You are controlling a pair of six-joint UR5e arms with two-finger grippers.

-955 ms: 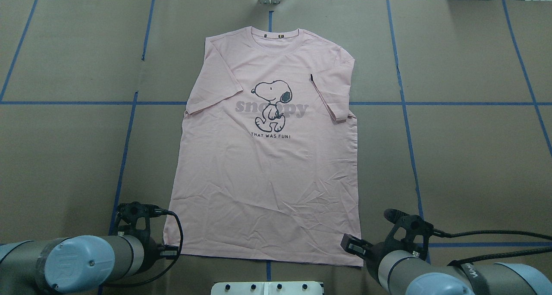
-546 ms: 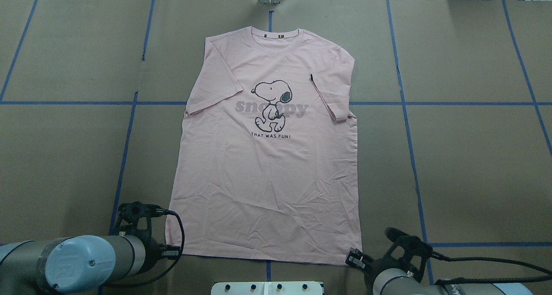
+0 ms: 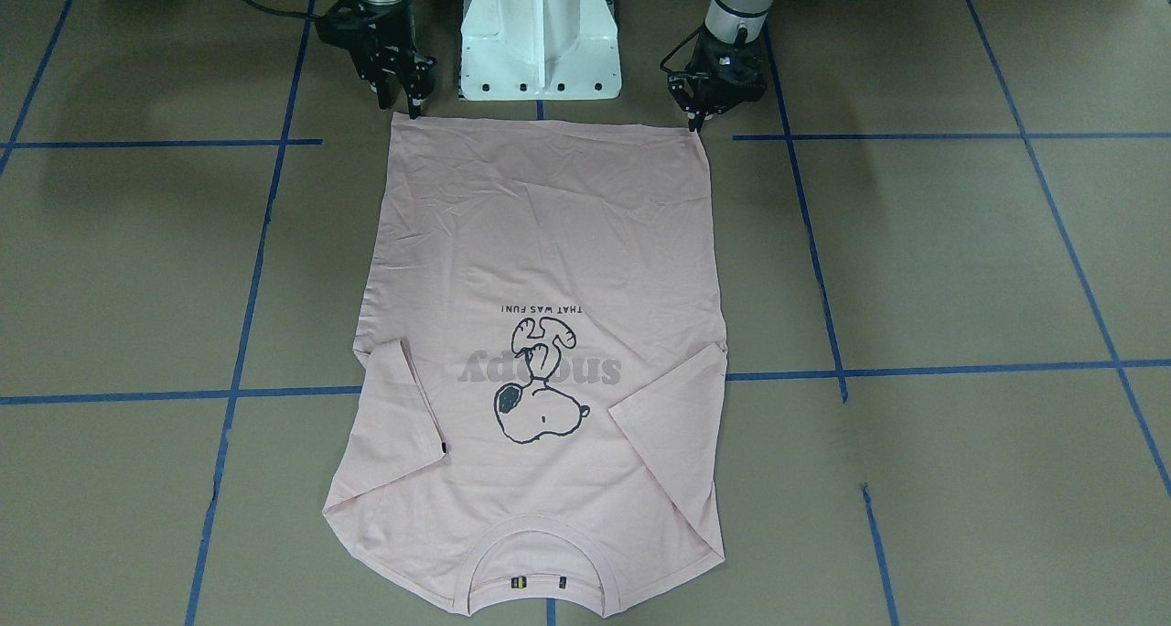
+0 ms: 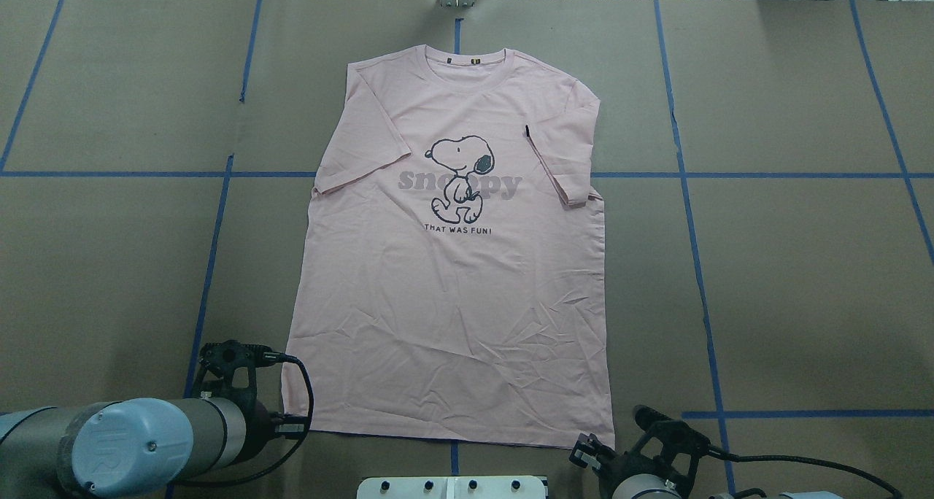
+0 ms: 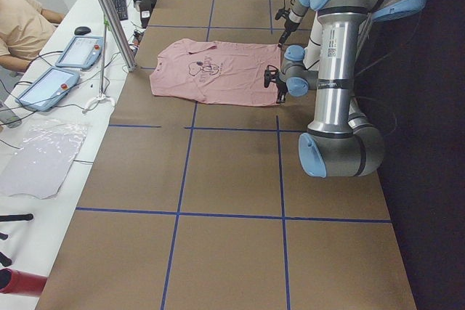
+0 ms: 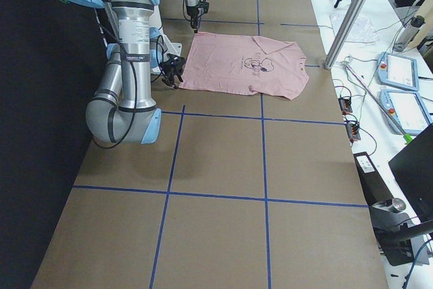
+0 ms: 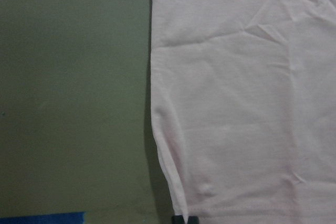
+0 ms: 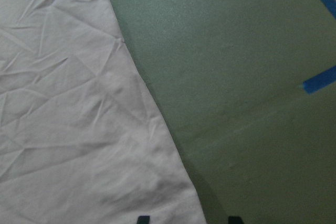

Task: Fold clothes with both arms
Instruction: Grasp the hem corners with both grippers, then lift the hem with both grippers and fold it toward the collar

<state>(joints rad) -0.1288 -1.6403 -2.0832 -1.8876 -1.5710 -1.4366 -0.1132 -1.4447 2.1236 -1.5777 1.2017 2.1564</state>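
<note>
Your table (image 3: 961, 260) is brown paper gridded with blue tape lines (image 3: 165, 142), one ending near the right gripper (image 3: 402, 104). Well past the left gripper (image 3: 697, 118), a white bench (image 5: 43, 215) holds two tablets (image 5: 80, 51).

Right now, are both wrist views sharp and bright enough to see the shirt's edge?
Left wrist view: slightly soft, table dark, shirt edge clear against a shadow line. Right wrist view: wrinkles crisp, colours washed grey-green, shadow by the corner. No glare in either.
</note>
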